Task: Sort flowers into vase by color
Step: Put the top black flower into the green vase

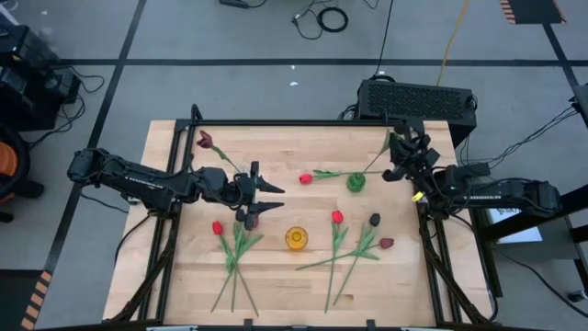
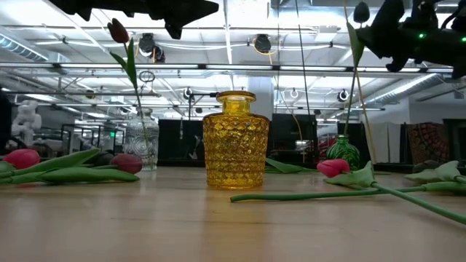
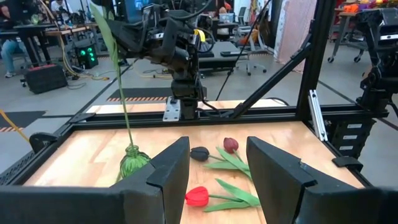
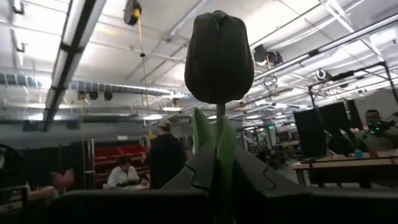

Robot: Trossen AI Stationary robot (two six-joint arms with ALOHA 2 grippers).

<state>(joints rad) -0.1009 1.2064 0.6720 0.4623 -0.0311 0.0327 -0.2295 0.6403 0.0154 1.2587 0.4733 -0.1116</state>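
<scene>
My right gripper (image 1: 397, 158) is up over the table's far right, shut on a near-black tulip (image 4: 219, 56). That tulip's stem (image 3: 123, 99) runs down into a green vase (image 1: 356, 181). My left gripper (image 1: 272, 197) hovers open left of centre, with nothing between its fingers (image 3: 169, 177). A maroon tulip (image 2: 118, 30) stands in a clear vase (image 2: 143, 148), which is mostly hidden under the left gripper in the high view. A yellow vase (image 1: 295, 238) stands near centre. Red, maroon and near-black tulips (image 1: 337, 217) lie flat on the table around it. My right gripper pinches the near-black tulip's stem (image 4: 220, 127) between its two fingers, just below the head. The head stands upright above the fingers. The stem hangs down at a slant, and its lower end (image 3: 130, 146) is in the mouth of the green vase.
One red tulip (image 1: 306, 178) lies just left of the green vase. Two or three more tulips lie at near left (image 1: 218, 227), and several at near right (image 1: 374, 220). A black metal frame (image 1: 276, 122) edges the table, and a black box (image 1: 418, 97) sits beyond the far edge.
</scene>
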